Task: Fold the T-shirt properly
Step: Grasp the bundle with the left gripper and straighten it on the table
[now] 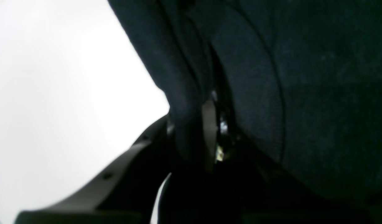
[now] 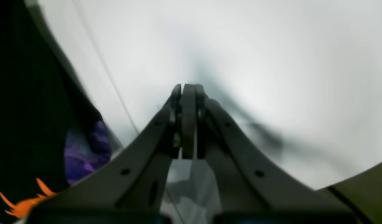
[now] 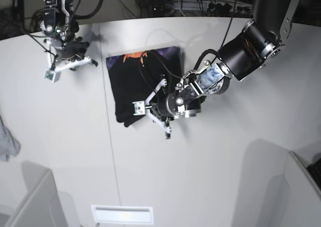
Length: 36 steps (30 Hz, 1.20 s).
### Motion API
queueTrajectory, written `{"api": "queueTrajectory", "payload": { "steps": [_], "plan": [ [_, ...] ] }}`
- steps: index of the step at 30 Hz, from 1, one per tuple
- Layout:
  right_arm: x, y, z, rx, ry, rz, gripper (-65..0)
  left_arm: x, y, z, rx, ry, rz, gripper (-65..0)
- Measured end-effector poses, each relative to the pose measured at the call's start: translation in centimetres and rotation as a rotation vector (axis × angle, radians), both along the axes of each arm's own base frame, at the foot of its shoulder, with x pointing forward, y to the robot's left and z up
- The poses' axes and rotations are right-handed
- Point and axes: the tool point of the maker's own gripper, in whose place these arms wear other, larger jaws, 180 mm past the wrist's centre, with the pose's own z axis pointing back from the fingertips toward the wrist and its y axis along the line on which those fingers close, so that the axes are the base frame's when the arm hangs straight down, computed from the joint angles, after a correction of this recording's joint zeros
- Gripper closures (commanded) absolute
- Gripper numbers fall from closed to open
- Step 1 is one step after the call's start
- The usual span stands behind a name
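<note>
The T-shirt [image 3: 143,84] lies folded on the white bench [image 3: 225,161], orange-and-purple print showing along its far edge. The left gripper [image 3: 150,109] sits at the T-shirt's near edge, its fingers [image 1: 209,130] narrowed on a fold of black cloth. The right gripper [image 3: 75,61] hangs beside the T-shirt (apart from it), fingers [image 2: 188,121] pressed together, holding nothing.

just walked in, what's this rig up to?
It is folding a black T-shirt on the white table. The left hand is closed on a fold of the shirt at its near edge. The right hand is shut, holds nothing, and hangs apart from the shirt. The shirt lies partly folded.
</note>
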Motion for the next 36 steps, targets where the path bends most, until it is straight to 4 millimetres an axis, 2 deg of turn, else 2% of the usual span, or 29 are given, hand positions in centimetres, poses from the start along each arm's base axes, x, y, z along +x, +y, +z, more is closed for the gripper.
{"api": "queueTrajectory", "payload": {
  "steps": [5, 12, 25, 29, 30, 33, 36],
  "plan": [
    [-0.5, -1.1, -0.5, -0.002, 0.013, -0.047, 0.0, 0.0, -1.2, -0.1, -0.027, -0.006, -0.018, 0.0],
    [-0.9, -1.2, -1.4, 0.002, 0.041, -0.052, 0.0, -0.1, -2.0, 0.0, 0.012, -0.030, -0.082, 0.0],
    [-0.9, -1.2, -1.5, 0.001, 0.044, -0.050, 0.0, -0.2, -2.1, 0.0, 0.025, -0.040, -0.100, 0.0],
    [-0.9, -1.2, -1.5, 0.001, 0.044, -0.048, 0.0, -0.3, -2.5, 0.8, 0.030, -0.062, -0.119, 0.0],
    [-0.9, -1.2, -1.5, 0.001, 0.044, -0.048, 0.0, -0.6, -2.6, 0.9, 0.032, -0.062, -0.128, -1.3],
    [-0.9, -1.2, -1.5, 0.002, 0.044, -0.048, 0.0, -0.8, -2.5, 1.0, 0.051, -0.061, -0.132, -18.3],
    [-0.9, -1.2, -1.5, 0.001, 0.045, -0.048, 0.0, 0.0, -2.3, 1.5, 0.076, -0.078, -0.131, -32.9]
  ]
}}
